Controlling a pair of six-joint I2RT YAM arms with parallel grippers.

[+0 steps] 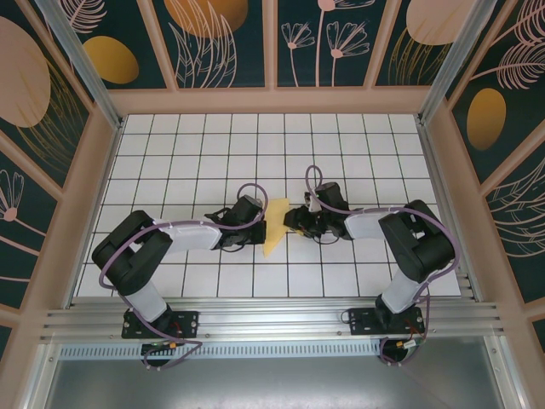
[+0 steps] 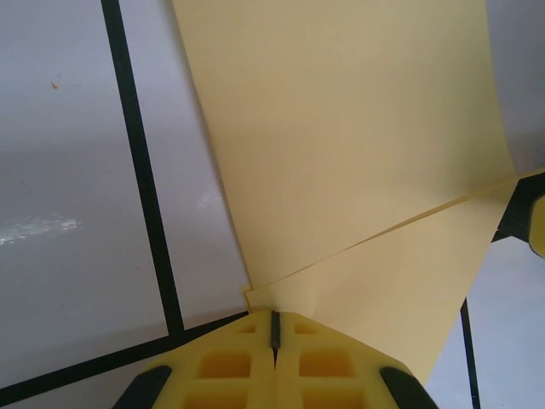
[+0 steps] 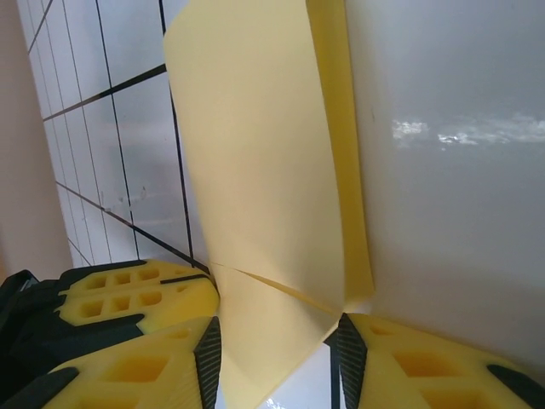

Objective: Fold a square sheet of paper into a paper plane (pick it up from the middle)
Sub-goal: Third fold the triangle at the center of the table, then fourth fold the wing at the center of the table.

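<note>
Looking down from above, locate the paper [image 1: 276, 226] at mid-table on the white tiles [image 1: 213, 145], partly folded, with a pointed end toward the near edge. Flanked closely by the left gripper [image 1: 258, 228] at its left edge and the right gripper [image 1: 295, 223] at its right edge. Enclosed on three sides by patterned walls [image 1: 226, 43]; bounded at the near edge by a rail [image 1: 272, 319] carrying both bases. Purple cables [image 1: 247, 189] looped over each arm.

From above, fingertips masked by wrists and cables; jaw state unreadable there.

Left wrist view:
- Jaws closed, fingers [image 2: 221, 366] meeting along a dark seam.
- Tips touching the paper's corner, where two layers overlap along a slanted edge.
- Pinched or merely pressed: cannot tell.
- Black grid line [image 2: 140, 170] just left of the paper.

Right wrist view:
- Jaws apart, straddling a paper flap.
- Right pad [image 3: 349, 358] touching the folded edge; left pad just beside the flap.
- No firm grip: loose fit.
- Paper lifted clear of the tiles along its folded side.
- A finger of the left gripper just beyond the left pad.
</note>
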